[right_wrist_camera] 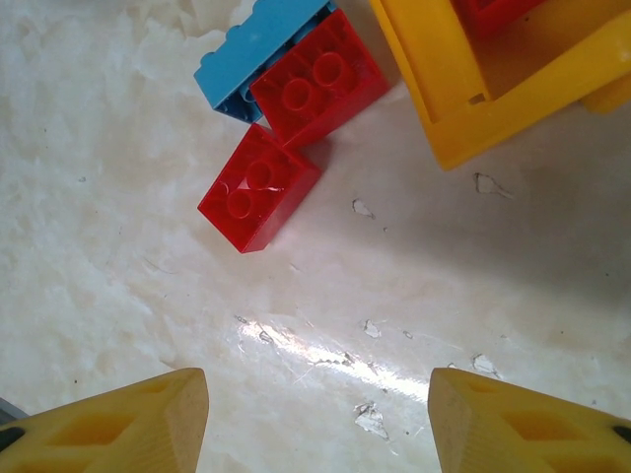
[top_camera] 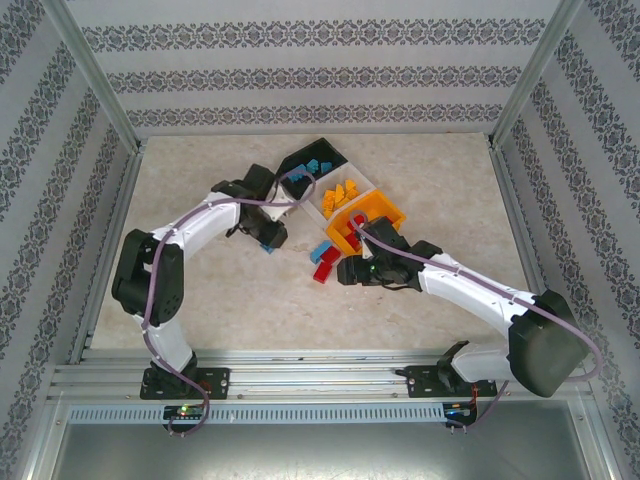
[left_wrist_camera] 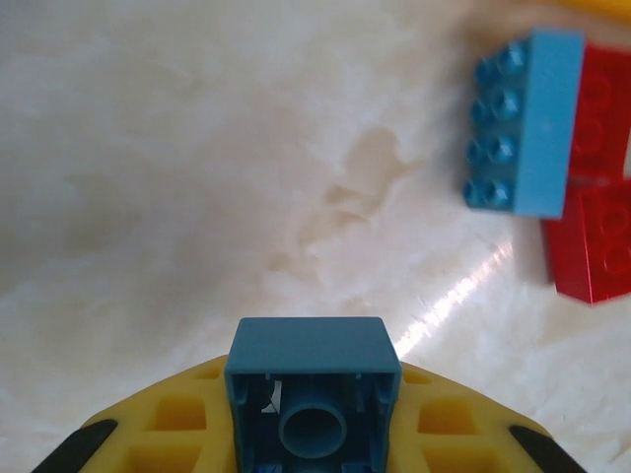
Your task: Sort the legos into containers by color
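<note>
The pale marbled worktop (top_camera: 200, 310) carries all things. The left arm (top_camera: 190, 240) bends in toward the middle, and the right arm (top_camera: 480, 295) reaches there from the other side. The three containers stand joined in a slanted row behind the arms' ends: the black bin (top_camera: 300, 157) has blue bricks inside, the white bin (top_camera: 368, 188) has yellow ones, and the orange bin (right_wrist_camera: 444, 89) has red ones. The right jaws stand spread, with yellow fingers (right_wrist_camera: 128, 424) on both sides of bare worktop and nothing between them. The left jaws are pressed on a small blue brick (left_wrist_camera: 314, 379), whose hollow underside faces the wrist camera; it is held clear of the worktop. Between the two arms, just in front of the orange bin, a long blue brick (left_wrist_camera: 523, 123) lies against two red bricks (right_wrist_camera: 258, 187), and these two touch each other.
</note>
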### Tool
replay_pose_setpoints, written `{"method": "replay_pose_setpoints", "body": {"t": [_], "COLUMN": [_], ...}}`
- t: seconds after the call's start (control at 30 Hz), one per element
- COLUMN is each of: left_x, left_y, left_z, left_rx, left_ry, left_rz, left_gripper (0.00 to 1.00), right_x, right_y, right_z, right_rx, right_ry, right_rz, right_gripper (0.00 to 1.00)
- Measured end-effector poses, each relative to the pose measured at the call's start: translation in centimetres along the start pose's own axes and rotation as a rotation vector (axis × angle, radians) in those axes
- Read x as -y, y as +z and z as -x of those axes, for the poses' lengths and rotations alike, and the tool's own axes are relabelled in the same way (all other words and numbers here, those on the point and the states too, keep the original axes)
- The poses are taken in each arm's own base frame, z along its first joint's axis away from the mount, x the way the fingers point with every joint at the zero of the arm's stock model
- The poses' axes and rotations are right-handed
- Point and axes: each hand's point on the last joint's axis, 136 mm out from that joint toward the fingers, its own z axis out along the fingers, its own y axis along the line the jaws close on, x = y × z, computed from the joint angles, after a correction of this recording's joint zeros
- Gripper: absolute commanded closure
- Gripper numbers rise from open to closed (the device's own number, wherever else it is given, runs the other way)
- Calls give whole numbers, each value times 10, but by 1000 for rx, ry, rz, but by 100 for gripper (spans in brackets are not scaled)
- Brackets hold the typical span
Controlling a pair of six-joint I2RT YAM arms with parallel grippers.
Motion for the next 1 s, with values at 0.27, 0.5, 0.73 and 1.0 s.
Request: {"method": "replay_pose_setpoints", "body": {"t": [0.27, 0.5, 0.73, 1.0], "left_x": [-24, -36, -55, -67], "left_y": [-40, -57, -42, -19], "left_z": [67, 144, 207, 243], "left_rx": [199, 351, 436, 481], "left_ry": [-156, -205, -238, -273], "left_rz": [12, -3, -9, -38], "left_gripper": [98, 98, 98, 97], "right_x": [-1, -3, -4, -1], "right_y": [-2, -6, -10, -8], "right_z": [1, 3, 4, -1], "right_rx": [6, 21, 31, 20], "right_ry": [13, 14, 23, 31], "right_rz": [2, 12, 20, 12], "right_gripper": [39, 38, 38, 38]}}
